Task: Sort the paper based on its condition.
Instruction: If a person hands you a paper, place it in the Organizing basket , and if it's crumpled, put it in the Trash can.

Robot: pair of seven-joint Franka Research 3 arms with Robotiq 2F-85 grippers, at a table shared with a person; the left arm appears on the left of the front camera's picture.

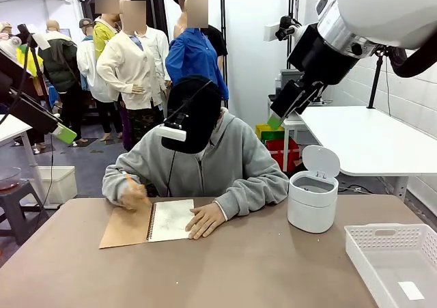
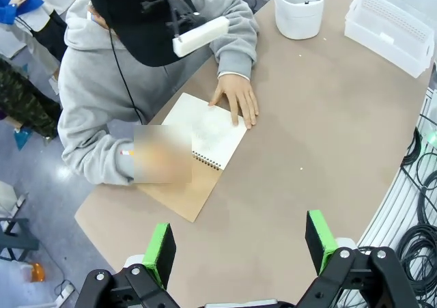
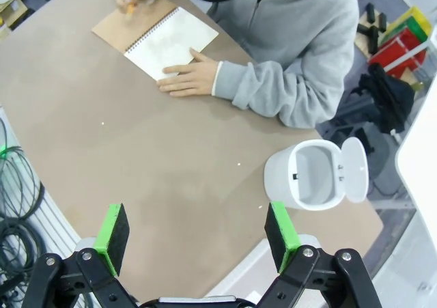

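Both of my end effectors hang high above the table (image 1: 239, 267), holding nothing. The left gripper (image 2: 240, 243) has its green pads spread wide, and the right gripper (image 3: 196, 227) is spread just as wide. The one sheet of paper (image 1: 171, 218) I can identify is the open white page of the spiral notebook (image 1: 126, 226), at the far side of the table in front of the person. One hand (image 1: 205, 220) lies flat on that page, and the other hand (image 1: 133, 193) holds a pencil over the brown cover. I see no loose sheet or wad on the table. Hazard one: descending now would put my fingers onto the person's hands or head, since the person leans over the page. Hazard two: a flat sheet offers no edge to pinch, so my pads may slide across it or crease it, altering its condition. Hazard three: the open-lidded bin (image 1: 313, 202) and the basket (image 1: 392, 260) stand close together on my right side, so a careless swing could knock the bin over.
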